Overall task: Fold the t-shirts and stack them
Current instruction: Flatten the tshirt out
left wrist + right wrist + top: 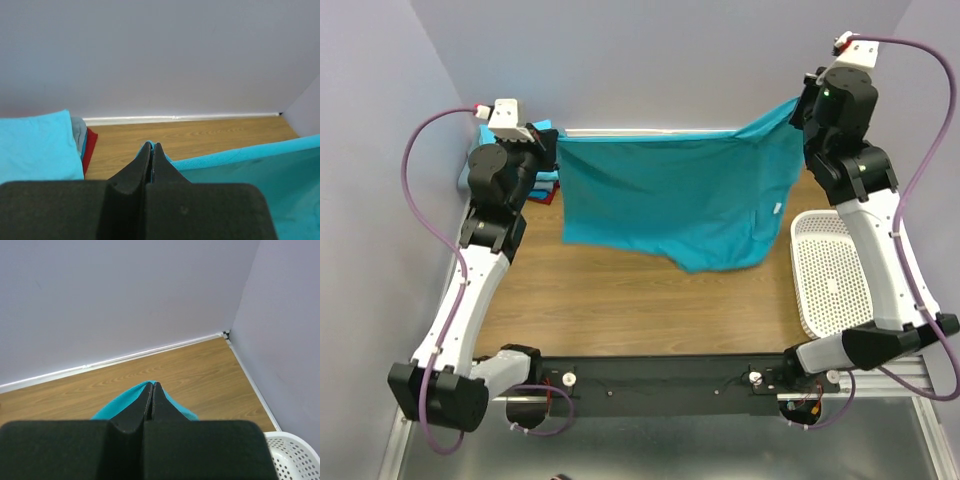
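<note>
A plain teal-blue t-shirt (680,200) hangs stretched between my two grippers above the wooden table. My left gripper (548,140) is shut on its left top corner; in the left wrist view the cloth (250,165) runs off to the right from the closed gripper (151,146). My right gripper (802,100) is shut on the right top corner; teal cloth (117,407) shows round the closed gripper (152,385) in the right wrist view. A stack of folded shirts lies at the far left: light turquoise (35,145) on top, grey (78,131) and dark red (90,145) below.
A white perforated basket (830,275) stands on the right side of the table; its rim shows in the right wrist view (295,455). Walls close the table in at the back, left and right. The shirt stack (545,180) sits behind my left arm.
</note>
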{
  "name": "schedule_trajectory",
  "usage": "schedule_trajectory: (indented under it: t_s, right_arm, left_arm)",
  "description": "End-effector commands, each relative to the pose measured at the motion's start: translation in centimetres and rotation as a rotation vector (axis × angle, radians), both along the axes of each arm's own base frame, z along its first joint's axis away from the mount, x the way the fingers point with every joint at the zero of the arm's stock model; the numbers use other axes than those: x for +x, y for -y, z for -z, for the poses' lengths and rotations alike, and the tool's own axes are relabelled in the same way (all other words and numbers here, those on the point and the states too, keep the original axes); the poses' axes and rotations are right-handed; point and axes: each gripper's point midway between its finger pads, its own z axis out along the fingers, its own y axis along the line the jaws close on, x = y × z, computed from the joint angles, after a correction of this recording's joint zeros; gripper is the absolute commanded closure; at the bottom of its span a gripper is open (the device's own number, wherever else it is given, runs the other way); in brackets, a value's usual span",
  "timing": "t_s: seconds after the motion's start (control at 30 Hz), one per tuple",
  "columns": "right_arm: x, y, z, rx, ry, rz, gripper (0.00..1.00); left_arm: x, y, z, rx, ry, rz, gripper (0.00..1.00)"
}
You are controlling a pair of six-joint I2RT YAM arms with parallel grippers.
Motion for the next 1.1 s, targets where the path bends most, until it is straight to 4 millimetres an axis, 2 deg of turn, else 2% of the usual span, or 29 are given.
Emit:
schedule_trajectory:
  t_s: [0.0,0.07,0.1,0.17,0.2,0.23,0.3,0.33,0.37,0.43,0.47,0.53,0.57,0.63,0.7,0.73,0.8,0.83,0.9,0.93,1.03,1.07]
  right_arm:
    - [-3.1,0.6,-3.9,0.053,0.129,-0.03,1.0]
    - [-4.2,0.4,-4.7,0.072,0.154,-0.058,1.0]
    - [-5.5,0.4,-5.7,0.085,0.182,-0.087,1.0]
    - [-7.7,0.3,-7.5,0.101,0.235,-0.135,1.0]
    - [-8.2,0.1,-7.8,0.103,0.242,-0.153,1.0]
    - [-9.0,0.1,-9.2,0.107,0.273,-0.167,1.0]
    - [-10.3,-0.1,-10.8,0.112,0.3,-0.204,1.0]
    - [-10.7,-0.2,-11.6,0.112,0.315,-0.217,1.0]
    - [-11.9,0.0,-13.5,0.121,0.363,-0.228,1.0]
    - [-12.8,-0.1,-14.8,0.121,0.395,-0.251,0.99]
    - [-13.2,-0.1,-15.6,0.122,0.413,-0.259,1.0]
    - [-14.7,0.1,-17.5,0.126,0.467,-0.274,1.0]
    - [-14.9,0.1,-18.0,0.124,0.477,-0.279,1.0]
    - [-15.5,-0.2,-19.4,0.114,0.509,-0.305,1.0]
    - [-14.9,-0.6,-19.8,0.11,0.507,-0.318,1.0]
    - [-15.2,-0.5,-20.5,0.109,0.524,-0.323,1.0]
    - [-14.8,-0.7,-20.7,0.108,0.525,-0.323,1.0]
    - [-13.9,-0.8,-20.6,0.104,0.517,-0.313,1.0]
    - [-12.7,-0.9,-20.1,0.098,0.498,-0.297,1.0]
    - [-10.7,-1.2,-18.6,0.091,0.449,-0.28,1.0]
    - [-7.0,-0.9,-15.0,0.083,0.36,-0.195,1.0]
    - [-4.4,-0.7,-11.5,0.071,0.284,-0.142,1.0]
  left_arm:
    - [-3.6,0.1,-4.5,-0.038,0.154,0.029,1.0]
    - [-5.7,-0.1,-5.5,-0.047,0.198,0.04,1.0]
    - [-7.2,-0.3,-6.1,-0.05,0.224,0.045,1.0]
    - [-8.9,-0.6,-7.0,-0.053,0.255,0.049,1.0]
    - [-9.6,-0.7,-7.4,-0.055,0.266,0.051,1.0]
    - [-11.1,-1.0,-8.4,-0.051,0.284,0.048,1.0]
    - [-12.6,-1.4,-9.6,-0.045,0.31,0.041,1.0]
    - [-13.4,-1.6,-10.4,-0.044,0.327,0.04,1.0]
    - [-14.9,-1.9,-11.8,-0.045,0.357,0.037,1.0]
    - [-16.5,-2.4,-13.4,-0.041,0.399,0.027,1.0]
    - [-18.0,-2.7,-14.8,-0.046,0.434,0.026,1.0]
    - [-19.3,-3.0,-16.2,-0.048,0.464,0.025,1.0]
    - [-20.5,-3.0,-17.5,-0.049,0.487,0.036,1.0]
    - [-21.7,-2.9,-18.9,-0.051,0.509,0.05,1.0]
    - [-21.9,-2.7,-19.4,-0.053,0.509,0.065,1.0]
    - [-21.8,-2.4,-19.5,-0.059,0.503,0.08,1.0]
    - [-20.7,-1.5,-18.9,-0.058,0.473,0.12,1.0]
    - [-20.0,-1.1,-18.4,-0.059,0.454,0.135,1.0]
    - [-17.2,-0.2,-16.3,-0.06,0.383,0.158,1.0]
    - [-15.1,0.2,-14.4,-0.06,0.333,0.156,1.0]
    - [-11.8,0.2,-11.3,-0.079,0.264,0.126,1.0]
    - [-9.5,0.4,-8.4,-0.089,0.207,0.108,1.0]
